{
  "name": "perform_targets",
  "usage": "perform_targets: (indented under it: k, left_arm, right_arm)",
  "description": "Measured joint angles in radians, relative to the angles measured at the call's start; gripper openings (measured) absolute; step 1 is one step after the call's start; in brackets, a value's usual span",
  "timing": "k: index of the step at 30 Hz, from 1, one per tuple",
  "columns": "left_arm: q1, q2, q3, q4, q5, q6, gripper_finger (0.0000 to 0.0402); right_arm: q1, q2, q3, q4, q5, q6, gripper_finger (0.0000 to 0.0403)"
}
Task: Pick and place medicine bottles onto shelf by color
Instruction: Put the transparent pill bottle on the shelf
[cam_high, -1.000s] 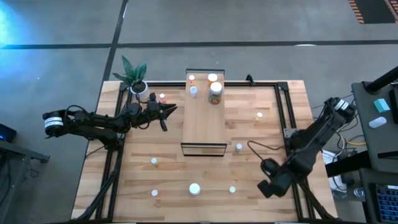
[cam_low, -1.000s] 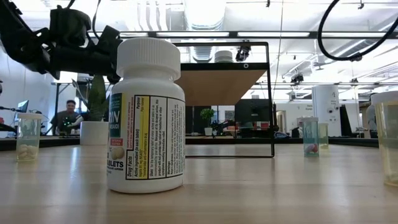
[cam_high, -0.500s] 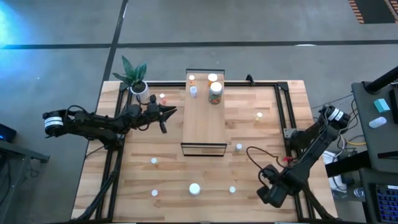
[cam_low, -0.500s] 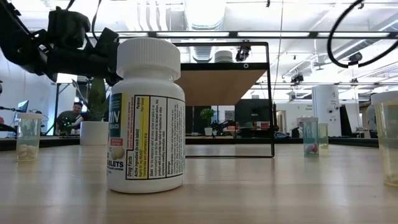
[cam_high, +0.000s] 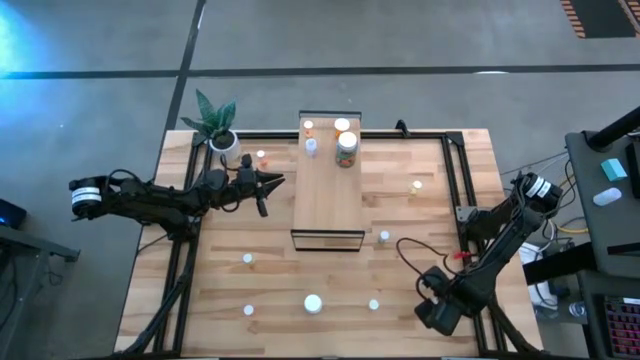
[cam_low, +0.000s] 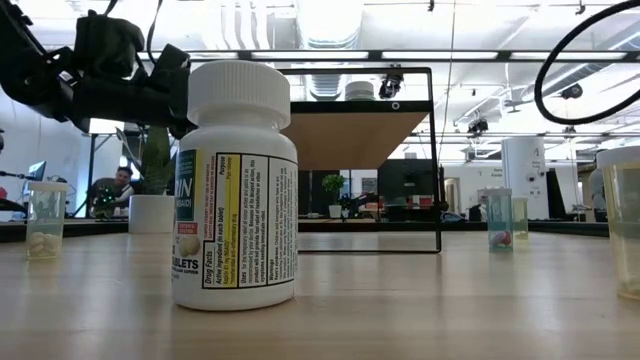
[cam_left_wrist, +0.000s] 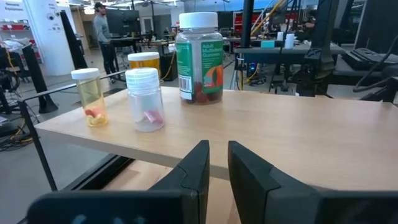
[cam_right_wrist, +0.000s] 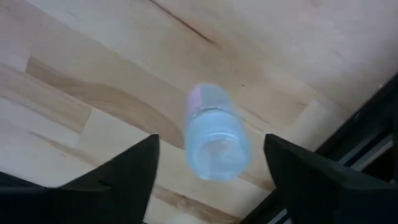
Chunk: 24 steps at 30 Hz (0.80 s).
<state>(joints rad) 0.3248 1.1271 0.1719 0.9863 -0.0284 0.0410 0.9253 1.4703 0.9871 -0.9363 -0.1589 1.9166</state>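
Left gripper (cam_high: 268, 183) sits just left of the shelf (cam_high: 330, 200), fingers nearly closed, holding nothing; four bottles stand at the shelf's far end, incl. a clear one (cam_left_wrist: 145, 99). Right gripper (cam_right_wrist: 208, 180) at the table's near right, fingers spread wide above a clear bottle (cam_right_wrist: 214, 132), not touching it
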Motion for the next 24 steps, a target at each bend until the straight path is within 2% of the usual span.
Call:
perform_targets:
  k: [6, 8, 13, 16, 20, 24]
  left_arm:
    - [0.0, 0.0, 0.0, 0.0, 0.0, 0.0, 0.004]
    - [0.0, 0.0, 0.0, 0.0, 0.0, 0.0, 0.004]
    - [0.0, 0.0, 0.0, 0.001, -0.003, 0.0, 0.004]
    - [0.0, 0.0, 0.0, 0.003, -0.003, 0.0, 0.004]
    - [0.0, 0.0, 0.0, 0.004, -0.003, -0.005, 0.004]
    - [0.0, 0.0, 0.0, 0.004, -0.003, -0.006, 0.004]
  right_arm:
    - [-0.002, -0.008, 0.0, 0.007, 0.001, -0.034, 0.0147]
    - [-0.011, -0.016, 0.001, 0.006, 0.001, -0.058, 0.0121]
    - [-0.061, -0.056, 0.048, -0.048, 0.051, -0.15, 0.012]
    - [-0.136, -0.103, 0.113, -0.159, 0.085, -0.254, 0.0125]
    - [-0.291, -0.17, 0.248, -0.357, 0.202, -0.456, 0.0137]
    - [-0.514, -0.203, 0.389, -0.527, 0.299, -0.709, 0.0137]
